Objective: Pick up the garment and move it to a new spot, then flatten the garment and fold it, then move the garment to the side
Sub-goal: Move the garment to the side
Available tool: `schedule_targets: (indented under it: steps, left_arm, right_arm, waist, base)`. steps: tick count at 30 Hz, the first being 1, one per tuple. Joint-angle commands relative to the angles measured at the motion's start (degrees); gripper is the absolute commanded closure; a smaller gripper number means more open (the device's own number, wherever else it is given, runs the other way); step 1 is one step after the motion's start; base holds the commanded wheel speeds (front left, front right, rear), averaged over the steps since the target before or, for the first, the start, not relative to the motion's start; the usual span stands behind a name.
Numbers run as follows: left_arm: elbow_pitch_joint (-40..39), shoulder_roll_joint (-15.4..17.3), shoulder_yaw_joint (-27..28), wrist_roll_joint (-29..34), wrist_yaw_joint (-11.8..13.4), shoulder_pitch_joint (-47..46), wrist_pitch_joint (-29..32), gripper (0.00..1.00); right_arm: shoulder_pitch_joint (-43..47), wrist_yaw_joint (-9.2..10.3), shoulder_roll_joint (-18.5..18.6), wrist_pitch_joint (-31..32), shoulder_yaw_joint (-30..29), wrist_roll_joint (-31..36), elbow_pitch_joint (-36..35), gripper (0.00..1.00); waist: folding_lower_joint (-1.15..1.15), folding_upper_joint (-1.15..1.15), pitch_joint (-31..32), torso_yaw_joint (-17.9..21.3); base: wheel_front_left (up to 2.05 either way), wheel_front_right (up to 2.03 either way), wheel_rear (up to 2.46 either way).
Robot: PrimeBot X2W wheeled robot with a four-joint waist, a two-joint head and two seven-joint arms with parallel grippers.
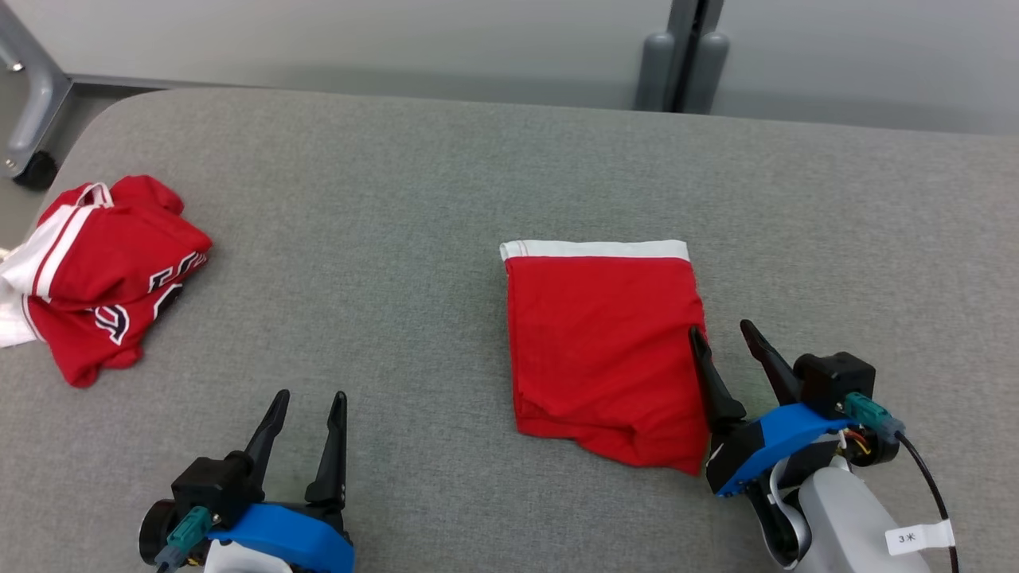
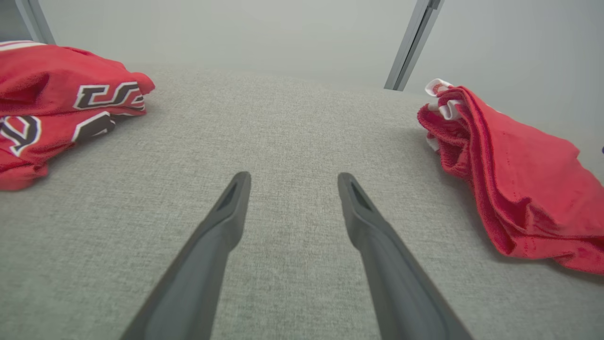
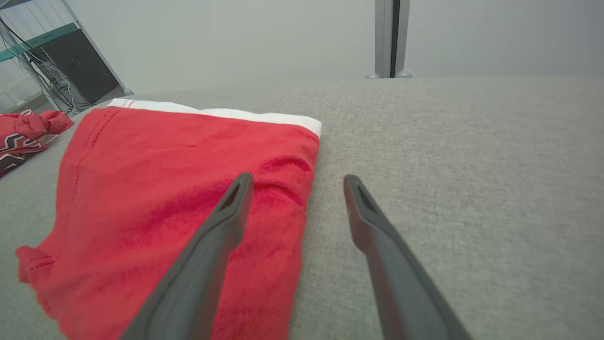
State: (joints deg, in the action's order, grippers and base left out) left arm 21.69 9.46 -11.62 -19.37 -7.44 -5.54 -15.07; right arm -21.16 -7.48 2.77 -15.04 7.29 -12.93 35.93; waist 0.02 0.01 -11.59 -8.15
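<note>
The garment (image 1: 605,342) is red with a white band along its far edge and lies folded into a rough rectangle on the grey table (image 1: 414,199), right of centre. My right gripper (image 1: 724,333) stands open at its near right edge, the left finger (image 3: 222,222) over the cloth, the right finger over bare table, nothing held. In the right wrist view the garment (image 3: 165,189) spreads to the left. My left gripper (image 1: 309,398) is open near the front edge, over bare table, with the garment (image 2: 514,174) off to its right.
A second red garment (image 1: 103,270) with white trim and dark lettering lies crumpled at the table's left edge, also seen as a bunched red garment (image 2: 56,108) from the left wrist. A grey post (image 1: 685,56) stands behind the table. A wheeled frame leg (image 1: 32,119) is at far left.
</note>
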Motion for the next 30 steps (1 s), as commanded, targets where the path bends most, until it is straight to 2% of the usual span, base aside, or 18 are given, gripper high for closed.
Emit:
schedule_targets:
  steps: [1, 5, 6, 8, 13, 17, 21, 30]
  left_arm:
    - [-0.2, 0.5, -0.4, -0.5, -0.1, -1.2, -0.2, 0.0]
    - [-0.4, 0.8, -1.3, -2.2, -0.1, -2.2, -0.2, 0.0]
    - [-0.6, 1.0, -1.4, -2.4, -0.1, -2.2, -0.1, 0.0]
    - [-0.8, 1.3, -1.6, -2.8, -0.1, -2.2, -0.1, 0.0]
    - [-0.9, 1.8, -1.3, -3.2, -0.1, -1.5, -0.2, 0.0]
    - [-1.6, 2.0, -1.7, -2.6, -0.1, -0.7, -0.1, 0.0]
    - [-2.7, 2.2, -3.0, -1.8, -0.1, -0.1, -0.2, 0.0]
    - [-7.0, 3.0, -4.8, -0.8, -0.1, 0.5, -0.2, 0.0]
  right_arm:
    - [-1.5, -0.03, 0.3, -0.2, 0.2, 0.1, 1.5, 0.0]
    - [-4.3, -0.03, 0.3, -0.2, -1.0, 0.1, 6.7, 0.0]
    - [-4.6, -0.03, 0.3, -0.2, -1.2, 0.0, 7.9, 0.16]
    - [-5.2, -0.03, 0.3, -0.2, -1.6, -0.4, 9.5, 1.0]
    - [-5.0, -0.02, 0.3, -0.1, -1.4, -2.1, 9.6, 1.0]
    - [-4.0, -0.02, 0.3, -0.1, -1.5, -2.3, 6.5, 1.0]
    - [-2.6, -0.03, 0.3, -0.1, -0.5, -2.8, 3.6, 1.0]
    - [0.3, -0.03, 0.2, -0.1, 2.8, -3.1, -1.7, 1.0]
  waist:
    - [-0.02, -0.01, -2.3, -2.4]
    - [-0.02, -0.01, -3.2, -3.8]
    - [-0.02, -0.01, -3.3, -3.9]
    - [-0.02, -0.01, -3.5, -4.1]
    - [-0.02, -0.01, -3.3, -2.8]
    - [-0.02, -0.01, -2.1, 0.5]
    - [-0.02, -0.01, -1.0, 6.1]
    - [-0.02, -0.01, -1.4, 22.0]
  base:
    - [0.0, 0.0, 0.0]
    - [0.0, 0.0, 0.0]
    - [0.0, 0.0, 0.0]
    - [0.0, 0.0, 0.0]
    - [0.0, 0.0, 0.0]
    - [0.0, 0.0, 0.0]
    - [0.0, 0.0, 0.0]
    - [0.0, 0.0, 0.0]
